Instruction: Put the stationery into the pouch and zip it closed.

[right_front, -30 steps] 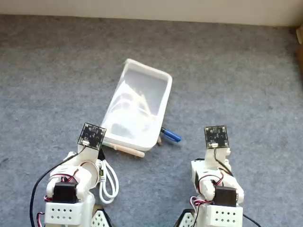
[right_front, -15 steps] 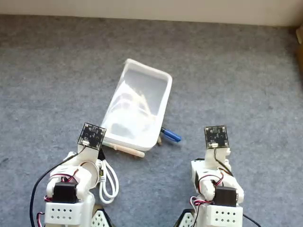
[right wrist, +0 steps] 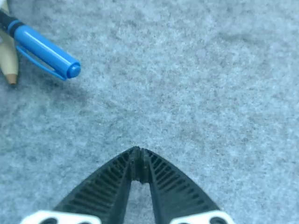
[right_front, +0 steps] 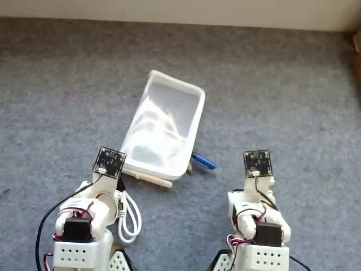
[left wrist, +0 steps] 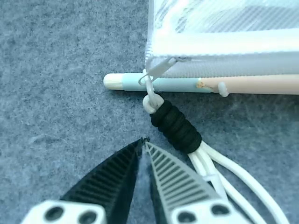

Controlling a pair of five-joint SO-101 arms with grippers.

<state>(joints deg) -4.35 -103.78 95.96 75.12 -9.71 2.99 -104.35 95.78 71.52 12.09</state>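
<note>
A clear mesh pouch [right_front: 164, 128] lies slanted on the grey carpet, its near edge [left wrist: 224, 46] by the left arm. A beige and pale-green pen [right_front: 149, 178] [left wrist: 187, 84] lies along that edge. The pouch's zip pull [left wrist: 156, 70] is tied to a white cord with a black wrap [left wrist: 176, 126] [right_front: 128, 217]. My left gripper [left wrist: 144, 141] is shut, its tips just short of the wrap. A blue-capped pen [right_front: 203, 161] [right wrist: 44, 51] lies at the pouch's near right corner, next to a beige pen tip [right wrist: 9, 63]. My right gripper [right wrist: 139, 151] is shut and holds nothing, on the carpet short of the blue pen.
Grey carpet [right_front: 282, 101] covers the table all around. A pale wall edge [right_front: 180, 11] runs along the back. Both arm bases [right_front: 79, 243] [right_front: 259, 243] stand at the near edge.
</note>
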